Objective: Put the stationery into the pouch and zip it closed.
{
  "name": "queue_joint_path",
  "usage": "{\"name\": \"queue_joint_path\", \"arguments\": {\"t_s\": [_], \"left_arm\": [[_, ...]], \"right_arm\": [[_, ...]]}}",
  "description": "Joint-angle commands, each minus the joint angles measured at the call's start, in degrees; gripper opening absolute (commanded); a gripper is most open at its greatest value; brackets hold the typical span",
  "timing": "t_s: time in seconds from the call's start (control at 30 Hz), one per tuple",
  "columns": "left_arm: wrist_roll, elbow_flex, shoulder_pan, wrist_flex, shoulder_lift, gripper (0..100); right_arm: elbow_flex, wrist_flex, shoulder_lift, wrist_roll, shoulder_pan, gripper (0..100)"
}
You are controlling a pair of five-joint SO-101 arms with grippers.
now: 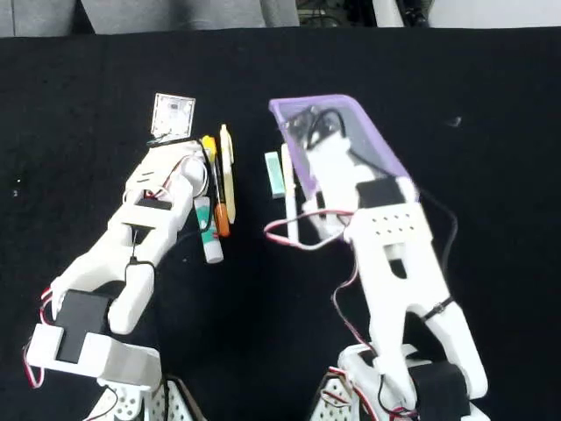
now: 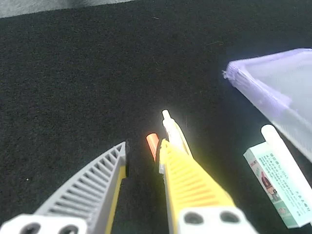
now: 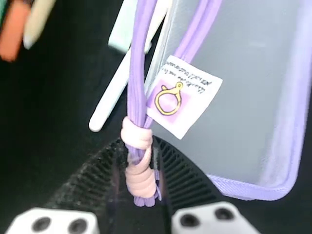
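Purple-trimmed and clear, the pouch [image 1: 355, 114] lies on the black table [image 1: 491, 219]; we see the right gripper [image 3: 139, 153] clamped on its knotted cord [image 3: 138, 141]; the left gripper [image 2: 143, 151] hangs with fingers [image 2: 190, 185] nearly shut over the orange pen [image 2: 152, 142] and cream pen [image 2: 171, 127]; a boxed eraser [image 2: 273, 183] and a white stick [image 2: 285, 156] lie between the pens and the pouch, just beside its edge.

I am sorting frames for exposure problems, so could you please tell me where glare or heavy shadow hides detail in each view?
Left wrist view: the pale pen beyond the left gripper glares white, its surface washed out. Right wrist view: no glare; the pouch is evenly lit, the right gripper, shut on the cord, darker. High view: the black table shows no distinct shadows.
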Motion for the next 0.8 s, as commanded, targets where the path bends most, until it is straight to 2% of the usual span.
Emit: {"name": "queue_joint_path", "arguments": {"t_s": [0.0,0.5,0.67,0.77], "left_arm": [[0.4,-3.1,2.2,-1.4,-0.4,12],[0.4,-0.1,13.3,-1.1,-1.0,12],[-6.3,2.6,18.4,-1.1,-1.1,24],[-6.4,3.3,21.1,-1.1,-1.1,23]], "right_arm": [[-9.1,1.5,-0.2,-1.9,1.1,1.1],[-12.1,0.4,-0.6,-10.2,1.2,1.1],[-11.7,-0.4,-1.5,-10.2,4.0,1.1],[-11.2,-0.4,-3.6,-11.7,4.5,1.1]]}}
